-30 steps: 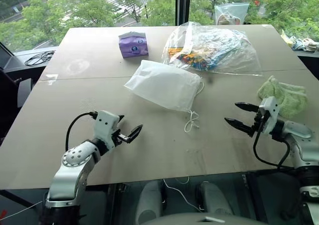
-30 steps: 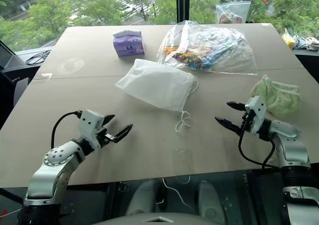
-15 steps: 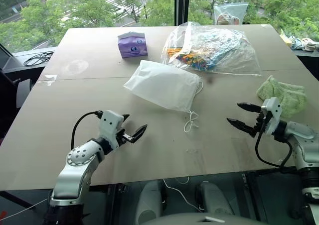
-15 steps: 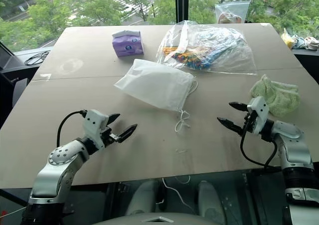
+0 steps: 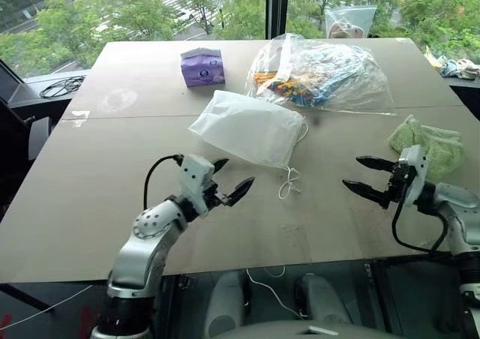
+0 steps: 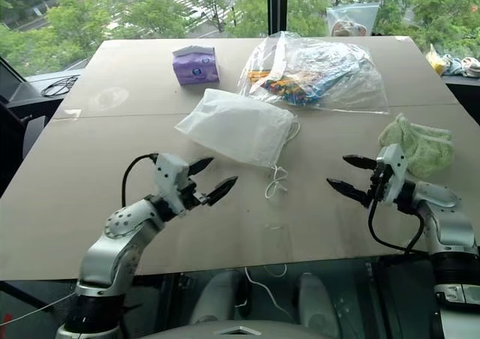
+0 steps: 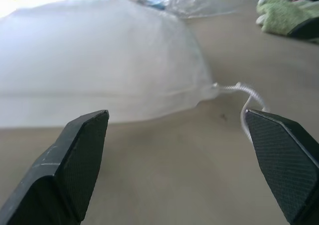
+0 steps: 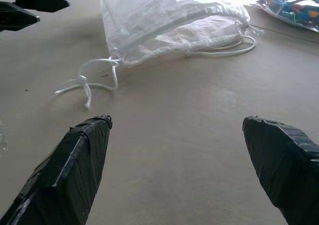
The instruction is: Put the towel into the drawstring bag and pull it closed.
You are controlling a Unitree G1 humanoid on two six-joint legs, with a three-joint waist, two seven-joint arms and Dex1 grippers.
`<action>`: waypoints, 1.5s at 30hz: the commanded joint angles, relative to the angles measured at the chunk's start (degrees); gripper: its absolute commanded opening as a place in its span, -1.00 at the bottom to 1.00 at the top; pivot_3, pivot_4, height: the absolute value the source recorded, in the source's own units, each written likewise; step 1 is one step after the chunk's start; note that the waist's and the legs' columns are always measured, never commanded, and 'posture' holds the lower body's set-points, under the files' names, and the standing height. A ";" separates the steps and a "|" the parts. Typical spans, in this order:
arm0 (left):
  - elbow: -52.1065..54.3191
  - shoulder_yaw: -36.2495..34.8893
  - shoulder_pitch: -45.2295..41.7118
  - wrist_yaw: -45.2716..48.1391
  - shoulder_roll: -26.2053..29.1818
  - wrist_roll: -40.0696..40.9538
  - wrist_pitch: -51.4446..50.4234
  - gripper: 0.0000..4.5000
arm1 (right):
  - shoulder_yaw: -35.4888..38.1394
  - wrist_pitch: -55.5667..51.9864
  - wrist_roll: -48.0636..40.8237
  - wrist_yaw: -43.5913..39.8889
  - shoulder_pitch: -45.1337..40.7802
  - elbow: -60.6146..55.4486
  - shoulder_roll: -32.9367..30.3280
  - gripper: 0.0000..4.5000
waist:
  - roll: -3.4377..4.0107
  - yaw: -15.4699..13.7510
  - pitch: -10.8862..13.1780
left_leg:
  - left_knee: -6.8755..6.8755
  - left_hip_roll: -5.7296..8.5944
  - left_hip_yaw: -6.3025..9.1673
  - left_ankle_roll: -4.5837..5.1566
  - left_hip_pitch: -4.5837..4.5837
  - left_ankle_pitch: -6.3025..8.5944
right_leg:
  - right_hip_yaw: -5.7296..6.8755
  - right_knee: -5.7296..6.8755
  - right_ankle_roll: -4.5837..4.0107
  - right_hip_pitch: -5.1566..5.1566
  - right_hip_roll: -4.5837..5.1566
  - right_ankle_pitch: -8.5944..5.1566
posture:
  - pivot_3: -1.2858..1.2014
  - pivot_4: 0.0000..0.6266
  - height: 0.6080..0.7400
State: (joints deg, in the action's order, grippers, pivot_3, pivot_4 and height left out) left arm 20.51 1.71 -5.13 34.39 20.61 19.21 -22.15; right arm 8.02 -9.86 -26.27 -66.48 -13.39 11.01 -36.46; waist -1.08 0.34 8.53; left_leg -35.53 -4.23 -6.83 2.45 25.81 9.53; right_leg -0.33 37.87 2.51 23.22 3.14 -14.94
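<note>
The table (image 5: pixel 112 181) carries the bag (image 5: pixel 251 129) flat at centre, its cord (image 5: pixel 289 181) trailing near, and the towel (image 5: pixel 427 140) at the right edge beside the right gripper (image 5: pixel 365 176). Both it and the left gripper (image 5: pixel 232 178) hang empty with jaws wide open. Risk: the bag's mouth lies collapsed, so the towel could snag on the cord.

Bright daylight enters via window (image 5: pixel 150 9) behind table (image 5: pixel 112 204); shadows soft. Head views sharp. Left wrist view: drawstring bag (image 7: pixel 99 60) overexposed, blurred; far bkgd soft in both wrist views
</note>
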 commanded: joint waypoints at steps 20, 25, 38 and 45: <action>-30.32 22.61 -24.41 -37.46 -22.44 -37.98 10.08 1.00 | 7.69 -4.34 -5.69 1.42 5.10 -11.91 -5.07 1.00 | -0.05 -0.75 0.06 | -0.52 0.05 0.48 0.12 0.19 0.03 | -0.10 0.02 0.03 -0.07 -0.37 0.00 | 0.03 -0.52 1.00; -30.76 21.20 -23.62 -43.62 -25.32 -40.95 8.80 1.00 | 8.82 -1.54 -6.51 2.12 4.12 -11.11 -2.62 1.00 | -0.04 -1.03 0.06 | -0.53 0.04 0.48 0.12 0.18 0.03 | -0.08 0.03 0.04 -0.07 -0.37 0.00 | 0.03 -0.52 1.00; -35.24 20.75 -23.14 -47.07 -26.36 -44.18 8.86 1.00 | 9.06 0.29 -5.78 1.84 4.42 -8.73 -3.80 1.00 | -0.04 -1.10 0.06 | -0.53 0.04 0.48 0.11 0.19 0.04 | -0.06 0.03 0.03 -0.07 -0.36 0.00 | 0.03 -0.52 1.00; -31.65 20.57 -20.49 -50.24 -25.36 -47.35 8.70 0.63 | 8.34 2.54 -4.93 0.40 3.87 -4.84 -3.69 1.00 | -0.04 -1.07 0.06 | -0.53 0.04 0.48 0.11 0.19 0.04 | -0.07 0.04 0.03 -0.07 -0.36 0.00 | 0.03 -0.52 1.00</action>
State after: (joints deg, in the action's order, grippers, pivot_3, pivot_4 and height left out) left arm -14.48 22.04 -25.66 -14.50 -4.67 -26.47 -14.45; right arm 14.63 -8.82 -31.05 -65.44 -8.79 6.18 -39.42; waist -1.12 -0.73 8.59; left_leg -36.06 -4.19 -6.35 2.57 26.00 9.57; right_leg -0.40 37.91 2.53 23.16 2.77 -14.94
